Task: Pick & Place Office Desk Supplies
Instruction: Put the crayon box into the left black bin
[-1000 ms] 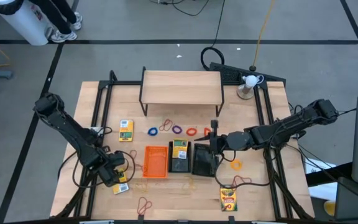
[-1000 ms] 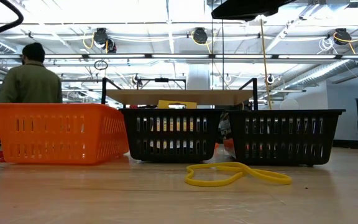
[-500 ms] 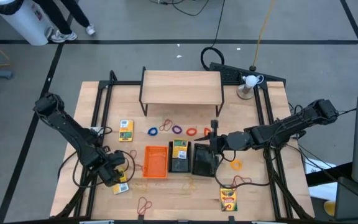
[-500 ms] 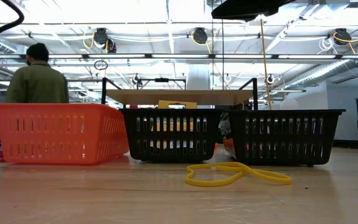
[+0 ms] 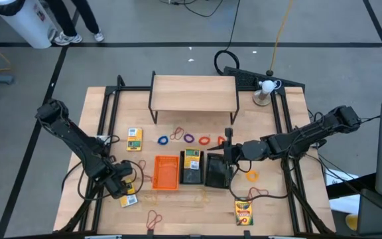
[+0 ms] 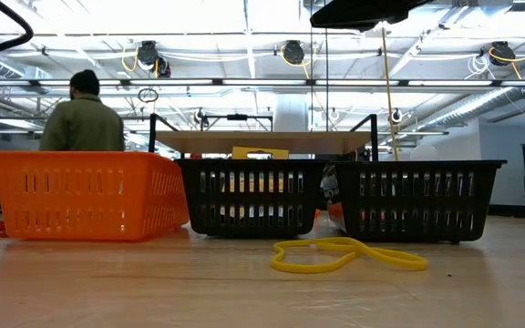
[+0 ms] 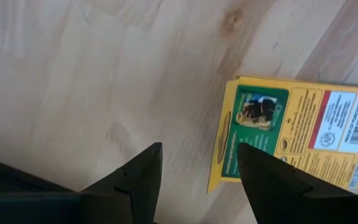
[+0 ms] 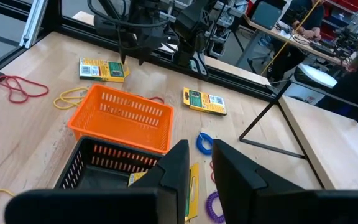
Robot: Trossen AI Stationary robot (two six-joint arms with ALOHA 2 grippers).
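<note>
High view shows the left gripper low at the table's near left, fingers spread and empty, just beside a crayon box. It should straddle the box's narrow sides squarely before closing. Rightward sit the orange mesh tray and two black mesh trays. The right gripper hovers at the rightmost black one, fingers slightly parted, grasping nothing.
</note>
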